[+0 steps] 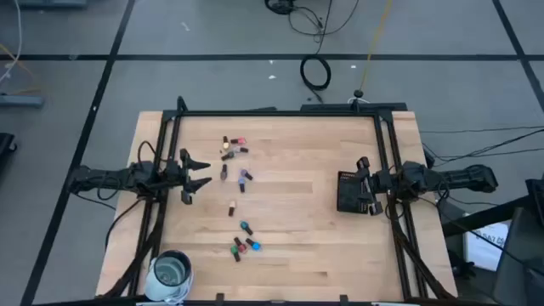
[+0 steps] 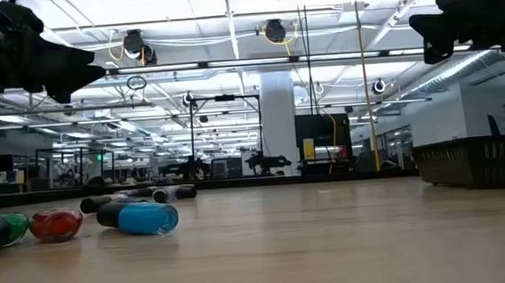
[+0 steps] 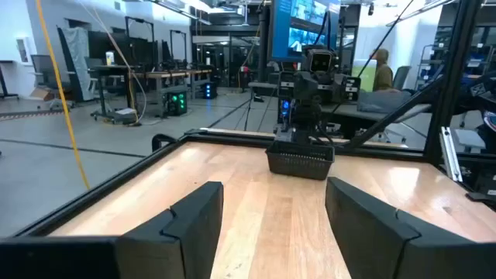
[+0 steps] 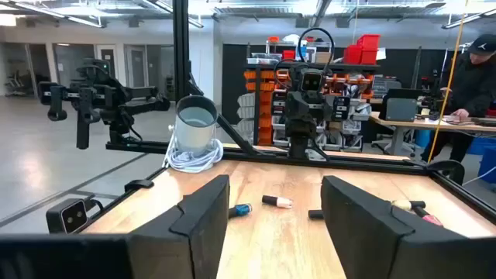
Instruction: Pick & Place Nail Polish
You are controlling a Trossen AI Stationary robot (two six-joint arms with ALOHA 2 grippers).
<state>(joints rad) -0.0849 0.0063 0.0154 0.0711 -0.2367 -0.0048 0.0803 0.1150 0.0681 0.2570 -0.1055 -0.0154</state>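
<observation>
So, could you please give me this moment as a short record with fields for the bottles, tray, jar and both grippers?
nail polish bottles: scattered lying on the table's left half, none held
black tray: right side of the table, beneath the right gripper; contents cannot be seen
glass jar: near left corner of the wooden table
left gripper: open, empty, at the left edge
right gripper: open, empty, over the tray
</observation>
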